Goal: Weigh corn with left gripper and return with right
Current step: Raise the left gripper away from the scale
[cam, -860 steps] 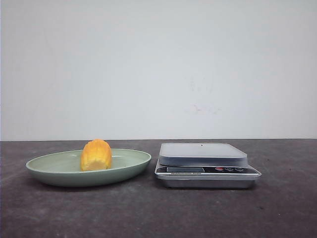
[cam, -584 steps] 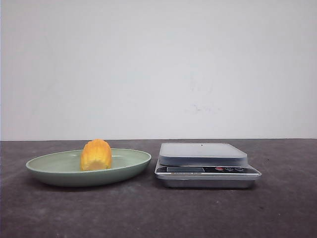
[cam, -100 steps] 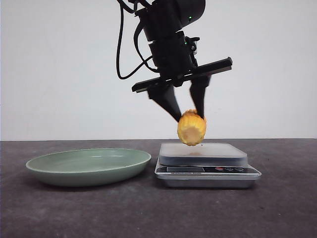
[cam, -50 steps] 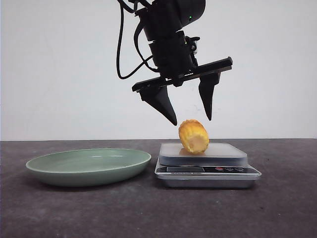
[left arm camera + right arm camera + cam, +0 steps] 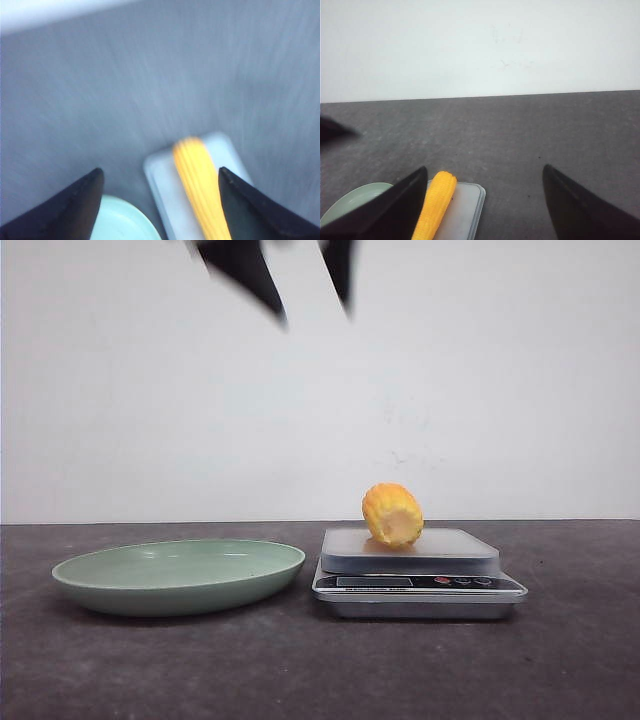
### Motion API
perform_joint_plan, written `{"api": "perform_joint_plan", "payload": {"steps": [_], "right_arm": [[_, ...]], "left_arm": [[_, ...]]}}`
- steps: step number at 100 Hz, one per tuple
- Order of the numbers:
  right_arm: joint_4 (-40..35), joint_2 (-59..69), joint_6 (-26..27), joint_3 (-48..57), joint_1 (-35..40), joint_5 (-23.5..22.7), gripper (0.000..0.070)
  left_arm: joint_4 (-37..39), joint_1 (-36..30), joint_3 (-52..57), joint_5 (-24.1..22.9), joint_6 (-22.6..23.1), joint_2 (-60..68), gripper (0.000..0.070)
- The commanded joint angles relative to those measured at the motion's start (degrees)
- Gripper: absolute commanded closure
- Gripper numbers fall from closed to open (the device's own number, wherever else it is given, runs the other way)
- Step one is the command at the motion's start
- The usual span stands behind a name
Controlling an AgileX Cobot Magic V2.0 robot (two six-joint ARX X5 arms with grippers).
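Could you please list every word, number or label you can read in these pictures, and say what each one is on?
No text can be read anywhere.
Scale: the display window shows no digits I can make out; a thin line of print on the front panel and marks by the buttons are too small to read.
Corn, plate, wall: nothing printed.
The wrist views show no lettering; the left one is blurred.

I find no legible text, brand, number or sign in any view. The scale [image 5: 420,585] carries a front panel with a small display window [image 5: 374,582], but I can read no digits on it; a line of print below the window is too small to make out. Three round buttons [image 5: 463,581] beside the window, one red and two dark, show no readable markings.
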Motion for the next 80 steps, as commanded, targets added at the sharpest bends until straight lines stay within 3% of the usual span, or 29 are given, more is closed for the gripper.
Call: {"api": "perform_joint_plan", "payload": {"steps": [1,16,36,55,80], "right_arm": [[0.39,0.17,-0.68,1.31,0.24,-0.02,0.0243],[0.44,0.20,-0.70,1.31,0.24,-1.55,0.0243],[0.61,0.59,-0.90,1.31,0.28,-2.38,0.0243],[1.33,2.51,-0.87,1.31,1.86,-3.72,0.0243],[3.52,8.35,-0.83,1.31,6.91,-4.46,0.0243]], "left_arm": [[-0.35,-0.42,1.44,-1.97,3.45,-4.70,0.0266],[-4.26,-0.42,1.44,-7.67,5.79,-16.92,0.0266],[-15.98,-0.57,1.44,-11.85,4.57,-30.45,0.0265],[-27.45,-0.57,1.44,-15.23,0.90,-41.00,0.0264],[-41.16,-0.57,1.11,-15.21,-7.41,-51.60,0.0265]]}}
